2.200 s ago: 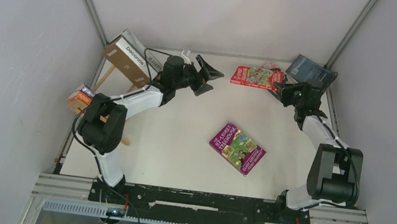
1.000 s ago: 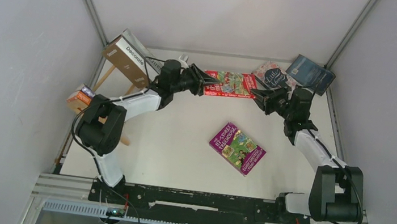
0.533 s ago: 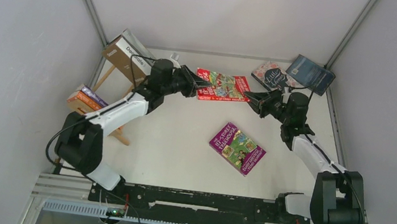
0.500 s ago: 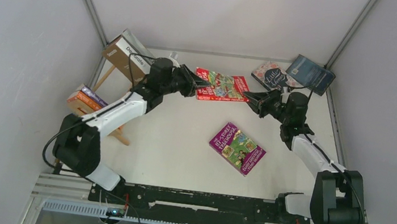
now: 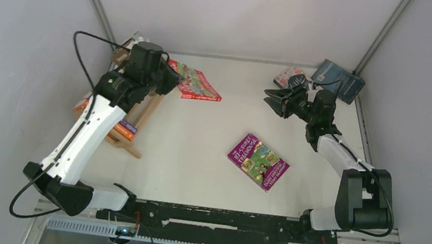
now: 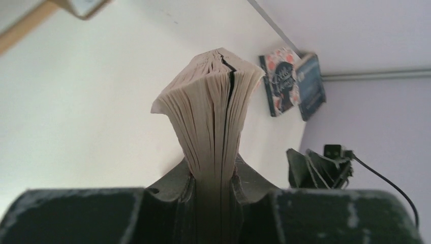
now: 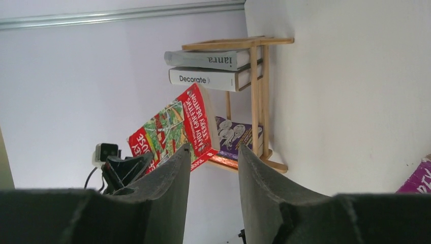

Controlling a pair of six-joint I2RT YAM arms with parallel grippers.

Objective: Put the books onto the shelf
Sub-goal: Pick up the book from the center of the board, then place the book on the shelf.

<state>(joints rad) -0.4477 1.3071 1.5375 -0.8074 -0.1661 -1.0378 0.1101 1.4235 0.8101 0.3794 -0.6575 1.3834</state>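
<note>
White-shelled arms [image 5: 83, 137] with black joints [image 5: 365, 202] and trailing black cables [image 6: 378, 173].

The shelf [image 7: 253, 96] stands at the desk's [image 5: 182, 174] far left with books [image 7: 208, 68] in it, one book [image 5: 196, 83] in the left pincer [image 6: 212, 175] just right of it, another book [image 5: 257, 161] flat right of centre, and two more [image 5: 338, 81] in the far right corner, perhaps overlapping.

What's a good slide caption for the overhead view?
Left gripper holds the red book near the shelf; right gripper open and empty; purple book flat on the table.
</note>
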